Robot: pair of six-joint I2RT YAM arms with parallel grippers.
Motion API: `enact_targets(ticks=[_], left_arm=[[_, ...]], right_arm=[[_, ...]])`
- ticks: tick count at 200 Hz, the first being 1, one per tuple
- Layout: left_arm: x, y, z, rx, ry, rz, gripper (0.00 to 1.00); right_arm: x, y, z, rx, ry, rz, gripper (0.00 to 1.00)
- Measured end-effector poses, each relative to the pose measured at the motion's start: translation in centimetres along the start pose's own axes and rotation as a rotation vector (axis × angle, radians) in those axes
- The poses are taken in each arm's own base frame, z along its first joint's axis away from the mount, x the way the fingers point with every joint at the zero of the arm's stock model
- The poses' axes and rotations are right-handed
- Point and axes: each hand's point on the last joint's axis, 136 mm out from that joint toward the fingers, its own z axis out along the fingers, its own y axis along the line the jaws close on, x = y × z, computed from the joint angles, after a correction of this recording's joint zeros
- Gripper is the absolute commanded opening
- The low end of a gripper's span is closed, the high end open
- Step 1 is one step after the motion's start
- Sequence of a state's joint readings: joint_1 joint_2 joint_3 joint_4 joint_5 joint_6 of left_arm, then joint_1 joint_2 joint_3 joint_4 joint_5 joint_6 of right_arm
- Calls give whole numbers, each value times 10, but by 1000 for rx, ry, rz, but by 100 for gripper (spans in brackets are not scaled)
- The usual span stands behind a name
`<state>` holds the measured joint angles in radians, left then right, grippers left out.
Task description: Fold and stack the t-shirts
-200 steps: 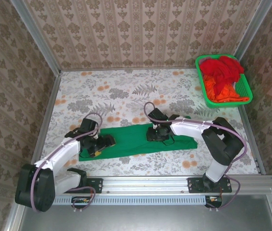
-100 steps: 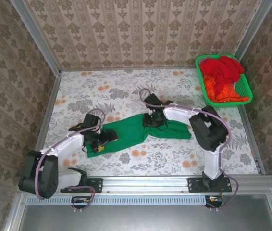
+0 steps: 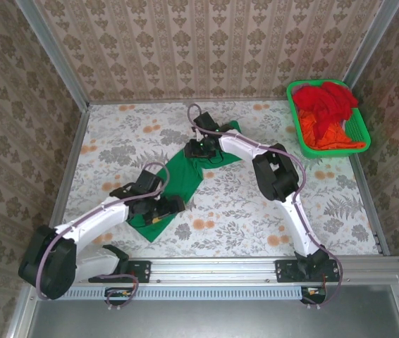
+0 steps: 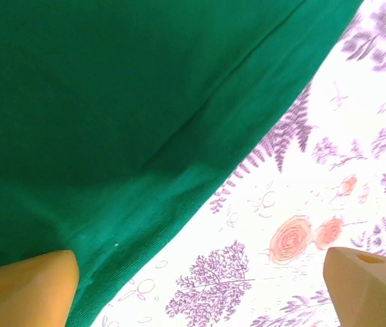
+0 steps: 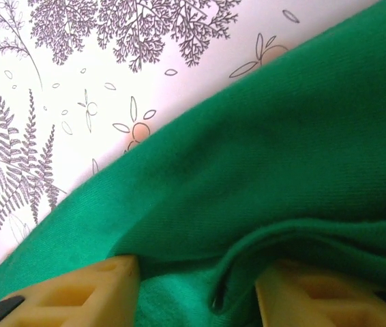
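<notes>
A dark green t-shirt (image 3: pixel 185 176) lies folded into a long strip, slanting from the back middle of the table toward the front left. My left gripper (image 3: pixel 163 209) hovers over its near end, open wide. In the left wrist view one fingertip (image 4: pixel 26 286) rests at the shirt's (image 4: pixel 111 102) edge and the other fingertip (image 4: pixel 370 286) is over bare table. My right gripper (image 3: pixel 201 150) is down on the far end. Its jaws (image 5: pixel 200 293) stand apart, and a loose fold of the shirt (image 5: pixel 281 136) lies between them. Red t-shirts (image 3: pixel 323 98) and an orange one (image 3: pixel 326 135) are heaped in the basket.
The bright green mesh basket (image 3: pixel 360 134) stands at the back right corner against the wall. A floral cloth covers the table (image 3: pixel 115 141), with open room on the left and front right. Metal rails and patterned walls close in the sides and back.
The green shirt has swung from lying across the front to a diagonal, its right end dragged toward the back by my right gripper. The right jaws have widened; my left gripper shifted slightly right.
</notes>
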<state>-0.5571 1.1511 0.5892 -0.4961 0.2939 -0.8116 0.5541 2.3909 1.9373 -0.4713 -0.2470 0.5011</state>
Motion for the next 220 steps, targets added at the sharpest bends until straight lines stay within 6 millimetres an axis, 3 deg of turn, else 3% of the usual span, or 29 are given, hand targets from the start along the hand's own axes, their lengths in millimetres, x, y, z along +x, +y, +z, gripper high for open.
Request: enact_targets(ticks=[23,45,63,99,120,143,181,220], left_arm=[[-28,7,-20,-4,-83,-22,94],[-47,33,-25,-51,-117,-71,94],[-48,49,-18,-88,-87,-86,93],[-32,66,1,-133,15,-85,93],[-27,61,3,-129,26,-57,93],[-11,49,9,-125,68,13,93],[23,21,19,-91,150,129,93],[41,-16,35,-71,259,246,93]], right_arm=[[14,-12,-18,30,-17,30,58],[21,-39,-48,85,-80,135,52],[10,-61,-61,104,-145,249,47],[-3,-98,-60,133,-222,444,45],[-7,-103,-47,140,-211,529,45],[-35,-96,-38,117,-238,578,46],[-64,-89,-22,100,-244,623,50],[-107,-72,2,47,-266,596,54]])
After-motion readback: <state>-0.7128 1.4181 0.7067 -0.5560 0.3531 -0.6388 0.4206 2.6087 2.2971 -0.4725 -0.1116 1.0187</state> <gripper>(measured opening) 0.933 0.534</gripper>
